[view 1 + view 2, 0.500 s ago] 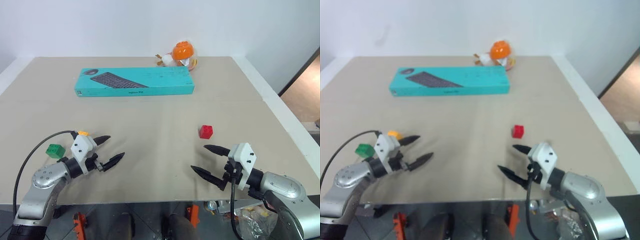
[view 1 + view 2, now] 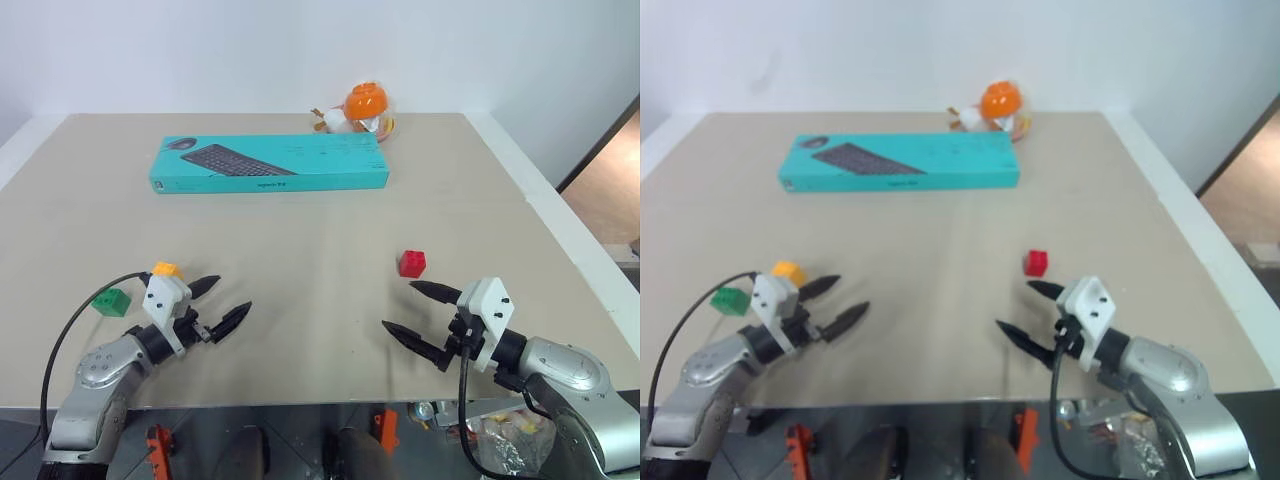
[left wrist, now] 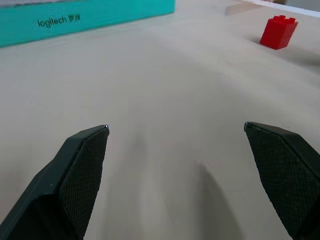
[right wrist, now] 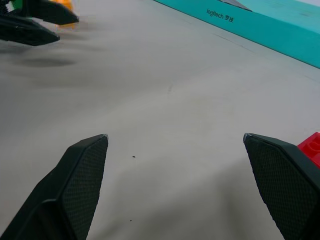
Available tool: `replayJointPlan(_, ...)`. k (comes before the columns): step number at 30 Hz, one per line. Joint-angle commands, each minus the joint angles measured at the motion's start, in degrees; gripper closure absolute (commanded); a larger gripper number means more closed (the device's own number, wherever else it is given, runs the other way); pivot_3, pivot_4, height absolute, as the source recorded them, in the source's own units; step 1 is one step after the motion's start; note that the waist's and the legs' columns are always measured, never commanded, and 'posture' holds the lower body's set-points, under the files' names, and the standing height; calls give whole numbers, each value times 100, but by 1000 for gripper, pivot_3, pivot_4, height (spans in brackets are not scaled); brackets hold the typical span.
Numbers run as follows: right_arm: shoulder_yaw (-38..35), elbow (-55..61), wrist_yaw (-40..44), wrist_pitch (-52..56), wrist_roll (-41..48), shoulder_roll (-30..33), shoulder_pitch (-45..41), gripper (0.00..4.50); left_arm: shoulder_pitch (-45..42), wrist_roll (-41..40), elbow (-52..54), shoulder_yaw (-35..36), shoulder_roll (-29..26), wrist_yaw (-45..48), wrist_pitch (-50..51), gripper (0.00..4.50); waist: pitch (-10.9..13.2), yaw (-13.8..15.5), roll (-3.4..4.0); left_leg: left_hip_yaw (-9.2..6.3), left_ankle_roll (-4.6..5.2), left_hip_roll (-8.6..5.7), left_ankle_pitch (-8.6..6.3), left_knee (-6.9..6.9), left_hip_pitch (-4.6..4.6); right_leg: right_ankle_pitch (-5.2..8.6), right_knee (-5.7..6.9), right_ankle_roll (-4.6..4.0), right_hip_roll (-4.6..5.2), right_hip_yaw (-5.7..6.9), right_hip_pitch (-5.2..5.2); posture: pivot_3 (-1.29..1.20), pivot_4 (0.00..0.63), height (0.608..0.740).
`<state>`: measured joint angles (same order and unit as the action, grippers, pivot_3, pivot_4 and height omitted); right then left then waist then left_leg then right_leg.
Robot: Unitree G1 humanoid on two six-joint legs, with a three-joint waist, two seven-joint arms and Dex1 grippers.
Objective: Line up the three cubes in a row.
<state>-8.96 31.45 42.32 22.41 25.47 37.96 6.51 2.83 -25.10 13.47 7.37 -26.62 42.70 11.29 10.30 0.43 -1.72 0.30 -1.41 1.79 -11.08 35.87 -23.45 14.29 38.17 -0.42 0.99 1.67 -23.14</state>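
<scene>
Both grippers hang low over the beige table (image 2: 320, 230) with jaws spread wide and nothing between them: the left gripper (image 2: 230, 303) near the front-left edge, the right gripper (image 2: 424, 312) at the front right. Since half a second ago the arms look slightly shifted, though the camera may have moved; no block has moved, so the row is not begun. The small red studded plastic block (image 2: 411, 263) sits just beyond the right gripper's upper finger. The yellow-orange studded block (image 2: 166, 268) lies just behind the left gripper, the green studded block (image 2: 112, 301) beside it, further left.
</scene>
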Motion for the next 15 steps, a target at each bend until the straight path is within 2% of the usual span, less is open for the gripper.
replayJointPlan(1, -223, 76, -240, 72, 255, -221, -62, 0, 8, -42, 371, 88, -83, -13, -62, 23, 0, 0, 0, 0, 0, -1, 0, 0, 0, 0, 0, 0, 1, 0, 0, 0, 150, 740)
replayJointPlan(9, -438, 72, -1534, 557, 160, -705, -964, 0, -280, -70, 393, -307, -486, 959, -319, 23, 0, 0, 1, 7, 0, 0, 1, 5, 2, -7, 1, -5, -10, -7, 0, 0, 150, 740)
replayJointPlan(12, -69, -116, -2470, 834, -358, -1210, -1424, 0, -553, -194, 328, -536, -709, 1484, -162, 23, 0, -1, 0, 8, 0, 1, 1, 6, 1, -8, 1, -7, -13, -7, -1, 0, 150, 740)
replayJointPlan(15, 338, -356, -3028, 883, -936, -1568, -1624, 0, -830, -408, 348, -682, -891, 1832, 190, 23, -1, -1, 4, 7, -1, 1, 2, 3, -2, -10, 2, -13, -25, -7, -6, 0, 150, 740)
